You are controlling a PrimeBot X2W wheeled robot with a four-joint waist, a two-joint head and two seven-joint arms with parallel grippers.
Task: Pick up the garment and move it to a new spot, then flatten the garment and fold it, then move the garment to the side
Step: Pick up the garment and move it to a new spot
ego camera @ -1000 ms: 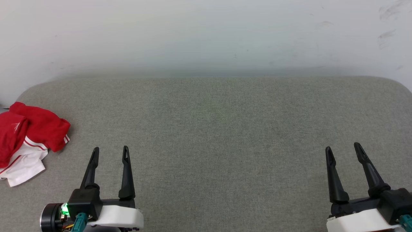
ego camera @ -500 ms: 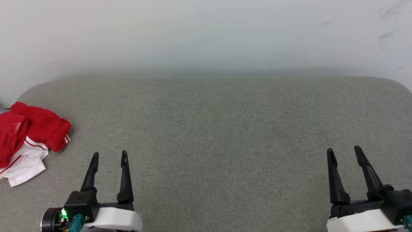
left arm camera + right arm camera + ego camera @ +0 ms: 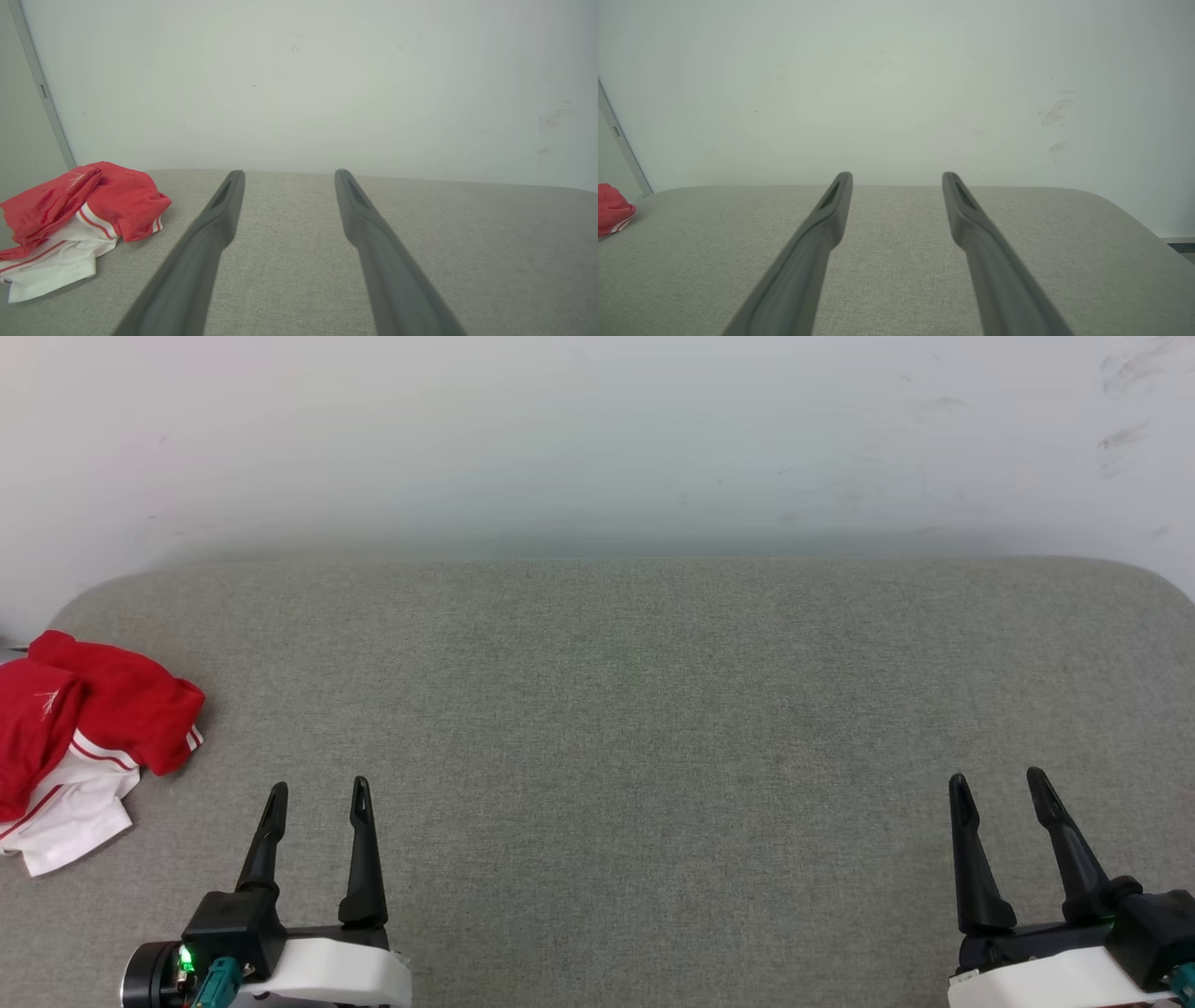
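Wide-open left gripper point(image 3: 319, 786) hung empty at the lower left of the head view, fingers pointing up over the grey padded surface point(image 3: 597, 709), touching nothing. Off to its left, at the surface's left edge and partly cut by the frame, lay the garment point(image 3: 93, 709), a crumpled heap with red folds on top and a white sleeve with red striped trim spilling out underneath. It was near the left gripper but clearly apart. The middle of the surface held nothing, with a pale wall point(image 3: 597, 429) behind. At the lower right, the right gripper point(image 3: 997, 777) was also spread wide and empty, well apart from the garment. By my read the task was at its first step, pick-up not yet begun. The next move likely called for the left gripper to swing left, come down over the bunched red fabric and close on a thick fold, since loose layers could slip from a shallow pinch.
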